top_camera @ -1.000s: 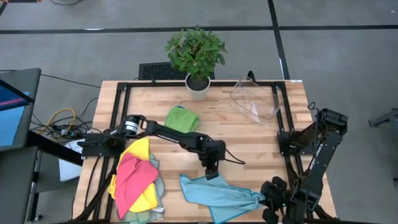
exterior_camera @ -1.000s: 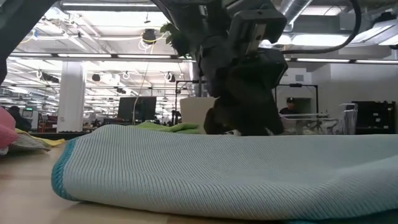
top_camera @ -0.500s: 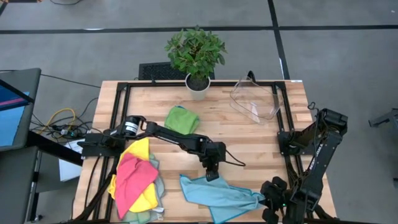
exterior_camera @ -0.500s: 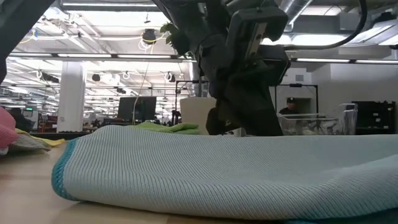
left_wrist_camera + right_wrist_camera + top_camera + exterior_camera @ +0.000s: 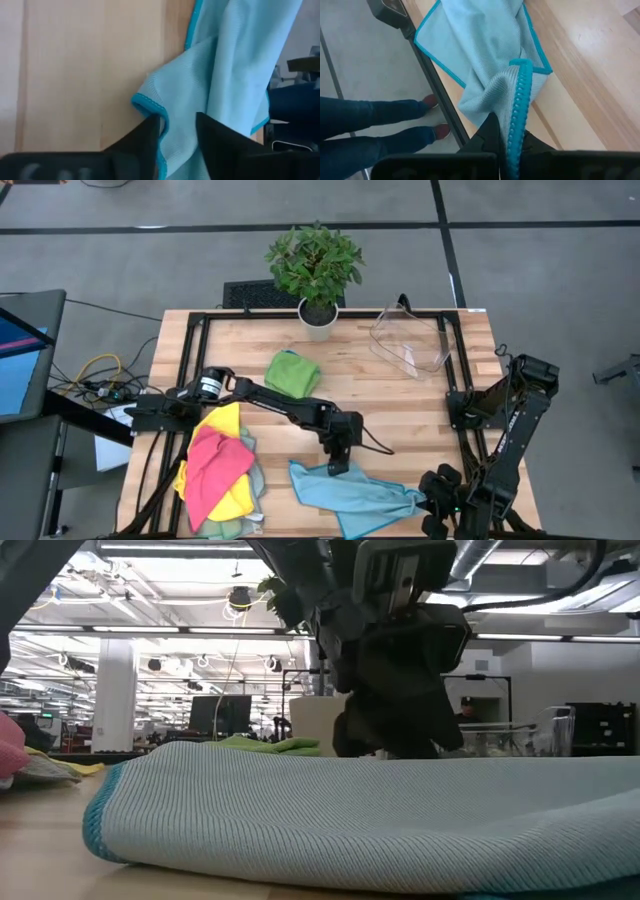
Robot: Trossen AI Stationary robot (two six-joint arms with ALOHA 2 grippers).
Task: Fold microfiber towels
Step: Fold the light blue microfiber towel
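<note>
A pale teal towel (image 5: 352, 494) lies crumpled on the table near its near edge; it fills the low view (image 5: 330, 820). My left gripper (image 5: 338, 467) is open over the towel's far edge, and in the left wrist view (image 5: 179, 125) its fingers stand on either side of a turned-up hem next to a corner (image 5: 145, 100). My right gripper (image 5: 425, 500) is shut on the towel's right end. A green towel (image 5: 292, 372) lies folded at mid-table. A heap of pink and yellow towels (image 5: 218, 470) lies at the near left. My left gripper: I cannot tell whether its fingers touch the towel's hem between them. My right gripper pinches a bunched fold of the towel's hemmed edge (image 5: 519, 107) between its two fingers, coming in low from the table's right. The held end stands a little raised, and the rest of the towel lies slack on the table.
A potted plant (image 5: 318, 320) stands at the far edge and a clear plastic bin (image 5: 410, 340) at the far right. Black frame rails (image 5: 450, 380) run along the table's sides. A person's legs (image 5: 370, 115) stand beside the table's near edge.
My left gripper has moved a little toward the table's near edge, onto the teal towel's far edge. The towel has stayed where it was.
</note>
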